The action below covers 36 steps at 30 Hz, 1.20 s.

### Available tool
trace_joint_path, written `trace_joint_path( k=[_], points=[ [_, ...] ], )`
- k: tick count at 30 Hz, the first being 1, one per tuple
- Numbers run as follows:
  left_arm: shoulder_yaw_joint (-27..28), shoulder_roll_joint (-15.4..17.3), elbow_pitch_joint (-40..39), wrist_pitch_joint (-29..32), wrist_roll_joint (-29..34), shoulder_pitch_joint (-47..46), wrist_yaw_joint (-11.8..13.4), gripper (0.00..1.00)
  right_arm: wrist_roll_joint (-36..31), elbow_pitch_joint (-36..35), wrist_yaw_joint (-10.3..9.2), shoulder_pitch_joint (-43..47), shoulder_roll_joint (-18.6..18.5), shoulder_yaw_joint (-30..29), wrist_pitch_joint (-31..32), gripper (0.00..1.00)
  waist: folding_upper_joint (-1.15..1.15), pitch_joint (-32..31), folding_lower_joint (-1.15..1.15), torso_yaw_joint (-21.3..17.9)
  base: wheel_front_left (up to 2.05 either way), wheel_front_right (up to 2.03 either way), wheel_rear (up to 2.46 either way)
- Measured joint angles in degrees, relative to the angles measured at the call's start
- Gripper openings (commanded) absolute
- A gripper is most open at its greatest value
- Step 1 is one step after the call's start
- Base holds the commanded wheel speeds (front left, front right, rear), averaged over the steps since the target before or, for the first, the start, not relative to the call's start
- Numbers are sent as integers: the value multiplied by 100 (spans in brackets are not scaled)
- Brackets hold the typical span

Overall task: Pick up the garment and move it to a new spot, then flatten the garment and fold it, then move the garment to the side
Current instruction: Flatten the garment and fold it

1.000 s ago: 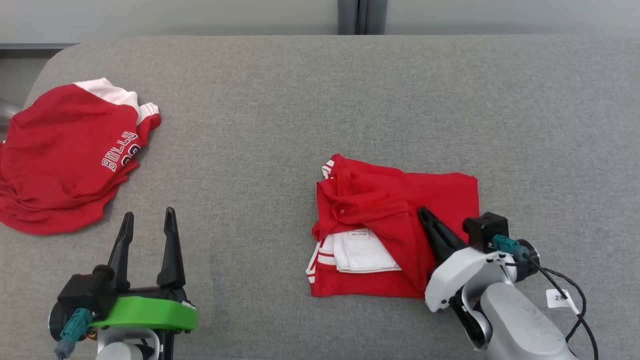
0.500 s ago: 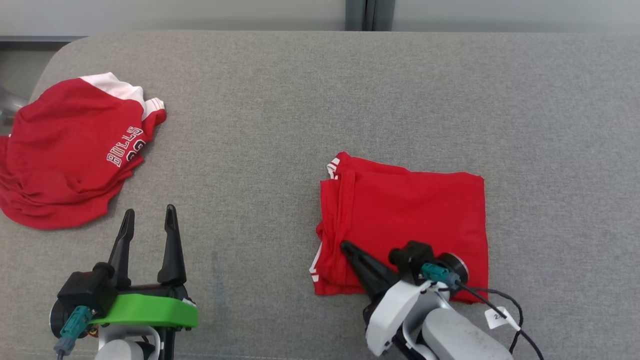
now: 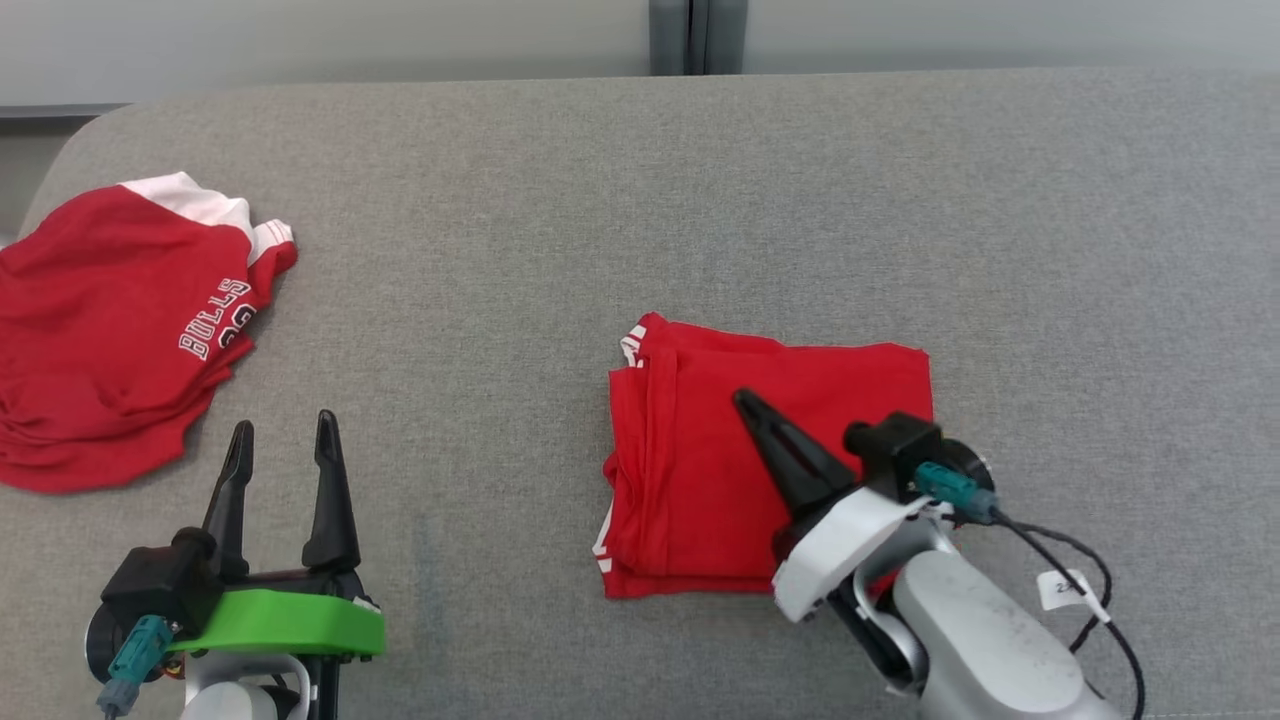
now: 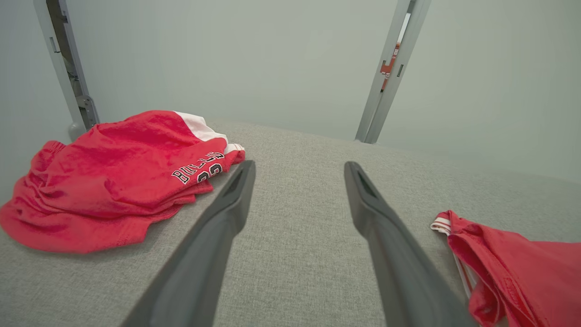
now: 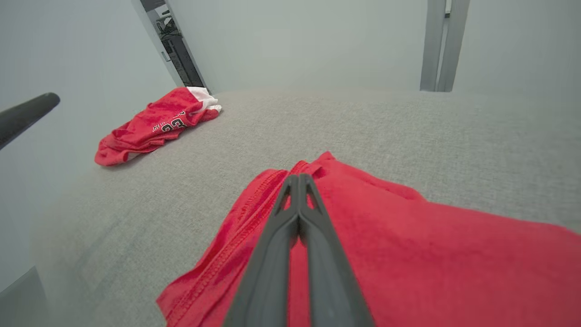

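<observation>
your folded red garment [image 3: 690, 470] lies as a flat rectangle on the grey fabric surface [image 3: 500, 250], a little right of the middle and closer to the near edge than to the far one. its left side shows stacked folded edges with a bit of white striped trim at the far-left and near-left corners of the cloth.

your right gripper [image 3: 743, 398] is over that garment, coming in from the near-right. its two dark fingers are pressed together into a single point that aims toward the far-left part of the cloth. in the right wrist view the right gripper [image 5: 298, 178] has its closed tips just short of the garment's [image 5: 408, 236] far-left corner, with red fabric spread out under and on both sides of the fingers. no cloth shows pinched between them, and you cannot tell whether the tips touch the fabric.

your left gripper [image 3: 282, 425] sits near the near-left corner of the surface, fingers spread wide with nothing between them, well apart from the folded garment. in the left wrist view the left gripper [image 4: 299, 165] frames bare grey fabric, with the garment [image 4: 513, 272] off to its right.

a second red garment [image 3: 90, 350] with white panels and "bulls" lettering lies crumpled at the left edge.
</observation>
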Motion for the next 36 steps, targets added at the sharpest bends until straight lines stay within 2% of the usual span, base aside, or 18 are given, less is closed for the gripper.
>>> trace_joint_path(
  k=[5,6,7,8,9,10,16,28,36],
  points=[
    [37,0,4,0,88,40,0,100,-265,-378,0,248,-274,-827,-1,0,0,-116,0,-156,0,0,0],
    [54,0,7,0,114,45,0,100,-294,-461,0,330,-300,-988,0,12,0,-146,0,-188,0,0,0],
    [60,0,4,0,125,49,0,100,-322,-520,0,393,-319,-1121,0,33,0,-169,0,-212,0,0,0],
    [65,0,7,0,133,62,0,100,-347,-592,0,476,-330,-1261,0,45,0,-196,0,-244,0,0,0],
    [80,0,11,0,138,79,0,100,-391,-660,0,562,-347,-1392,0,87,0,-223,0,-278,0,0,0],
    [86,0,13,0,153,94,0,100,-425,-712,0,630,-368,-1503,0,100,0,-245,0,-304,0,0,0],
    [127,0,18,0,172,164,-1,100,-576,-1081,0,1112,-401,-2115,-1,100,0,-411,0,-462,0,0,0],
    [171,0,131,0,322,389,-4,100,-735,-1697,0,2026,-371,-2483,-1,100,0,-820,0,-578,0,0,0],
    [238,0,145,0,495,544,-5,100,-801,-1897,0,2297,-289,-2609,-1,100,0,-1025,0,-562,0,0,0]
  ],
)
